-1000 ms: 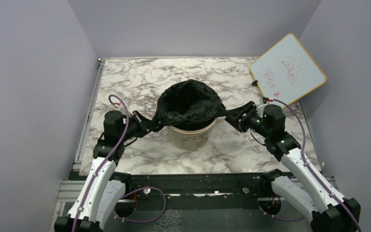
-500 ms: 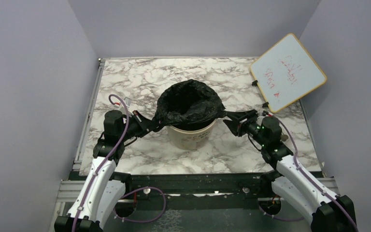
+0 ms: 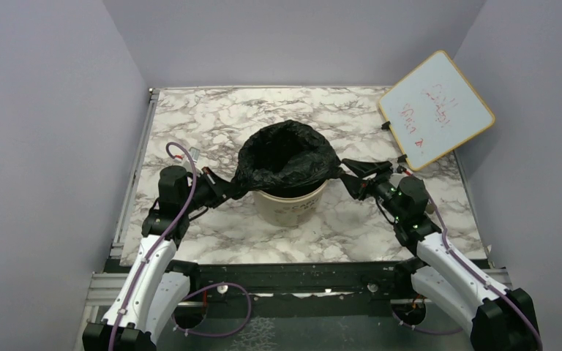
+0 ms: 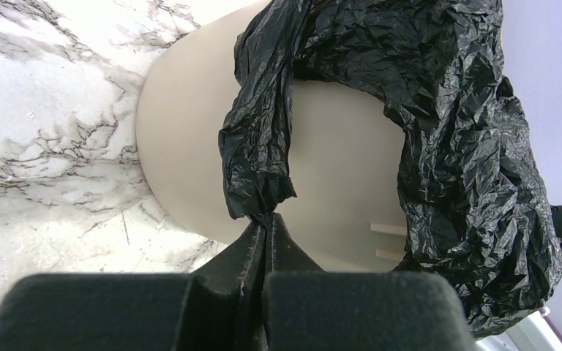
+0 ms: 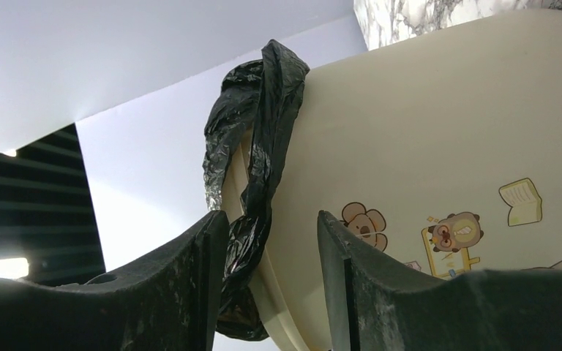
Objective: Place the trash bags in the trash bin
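Right arm is drawing in lower; right gripper [image 5: 271, 219] is gaping astride the edge of the bag [image 3: 285, 155] at the rim of the bin [image 3: 290, 206]. Left gripper [image 4: 267, 223] is pinching the bag, which is draping over the bin.

**Middle of the table blocked; room left at the far and near edges**

The middle of the table [image 3: 212, 117] is taken up by the trash bin [image 3: 290, 206], whose rim is overhung by the trash bag [image 3: 285, 155]. Passage along the bin's left side is barred by the left gripper [image 3: 234, 189], which is clamped on a stretched bag handle. The right side is barred by the right gripper [image 3: 353, 172], whose jaws are parted astride the bin's rim and a strip of bag. The far right corner is overhung by a tilted whiteboard [image 3: 437, 110]. Room is left along the far edge, at the far left corner, and along the near edge between the arms. The bag's mouth can be reached from above.
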Motion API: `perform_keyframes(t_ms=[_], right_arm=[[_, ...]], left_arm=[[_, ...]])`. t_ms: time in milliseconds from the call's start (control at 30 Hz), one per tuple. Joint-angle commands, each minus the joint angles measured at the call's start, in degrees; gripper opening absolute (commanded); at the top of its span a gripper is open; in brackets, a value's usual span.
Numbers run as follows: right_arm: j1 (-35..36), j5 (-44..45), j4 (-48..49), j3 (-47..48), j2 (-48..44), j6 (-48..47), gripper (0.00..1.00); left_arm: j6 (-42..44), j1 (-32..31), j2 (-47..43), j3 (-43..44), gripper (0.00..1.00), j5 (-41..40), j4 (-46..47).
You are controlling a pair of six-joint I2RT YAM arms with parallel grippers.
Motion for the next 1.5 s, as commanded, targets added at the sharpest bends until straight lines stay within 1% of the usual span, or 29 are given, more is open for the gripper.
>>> perform_keyframes(t_ms=[0,67,133,167,200,267,300,367,433,500,600,667,833,933,1000,1133,1233,1367,1467], right_arm=[[-0.2,-0.4,1.9,2.2,2.4,1.0,0.53],[-0.2,-4.6,5.3,2.3,6.6,2.2,0.52],[-0.2,-9.9,11.5,3.3,11.6,0.8,0.45],[-0.2,-11.9,14.3,4.0,13.9,0.6,0.44],[-0.2,-13.4,17.0,4.6,15.7,1.0,0.42],[-0.2,-13.9,22.7,5.2,17.7,0.6,0.39],[-0.2,-13.9,22.5,5.8,18.0,0.5,0.36],[-0.2,-13.5,19.2,7.1,17.5,-1.1,0.29],[-0.2,-13.2,12.7,8.6,16.1,-4.1,0.23],[-0.2,-11.7,8.7,8.7,14.2,-5.5,0.17],[-0.2,-9.4,7.2,6.8,12.0,-6.4,0.01],[-0.2,-9.4,4.5,5.9,11.2,-7.7,0.0],[-0.2,-10.7,2.6,2.2,10.5,-13.6,0.0],[-0.3,-11.1,3.0,0.2,9.1,-16.5,0.0],[-0.3,-11.1,-1.1,1.1,8.6,-20.2,0.0],[-0.3,-11.1,-9.6,4.3,9.7,-27.2,0.0],[-0.3,-11.2,-13.0,6.8,11.1,-30.7,0.0],[-0.3,-11.6,-14.7,10.0,12.6,-34.8,0.0],[-0.3,-14.0,-18.7,13.3,15.1,-37.9,0.0]], left_arm=[[-0.2,0.2,-0.4,1.7,0.0,1.5,1.9],[-0.4,0.2,-0.5,1.9,0.0,1.6,1.9],[-1.0,0.2,-0.8,2.1,0.0,1.9,1.9],[-1.6,0.2,-1.0,2.1,0.0,2.0,2.2],[-2.4,0.3,-1.1,2.1,0.0,2.2,2.7],[-3.4,0.2,-1.2,1.9,0.0,2.8,3.9],[-3.5,0.2,-1.2,1.8,0.0,3.0,4.2],[-3.0,0.2,-1.0,2.1,0.0,3.1,3.7],[-2.8,0.2,-1.0,2.2,0.0,3.0,3.5],[-2.8,0.2,-1.0,2.2,0.0,2.9,3.4],[-2.9,0.2,-0.8,2.1,0.0,2.8,3.6],[-2.5,0.2,-0.6,1.8,0.0,2.8,3.6],[-1.6,0.3,-1.0,-0.2,0.0,2.7,3.6],[1.6,0.2,-1.9,-0.8,0.0,1.2,1.1],[4.4,0.3,-2.2,-0.5,0.0,-0.4,-2.0],[3.8,0.2,-1.3,-2.8,0.0,0.6,-1.3],[3.1,0.2,-0.1,-3.8,0.0,1.6,-1.0],[3.1,0.2,-1.0,-2.5,0.0,2.6,-0.7],[3.3,0.2,-1.5,-1.2,0.0,4.5,-0.7]])
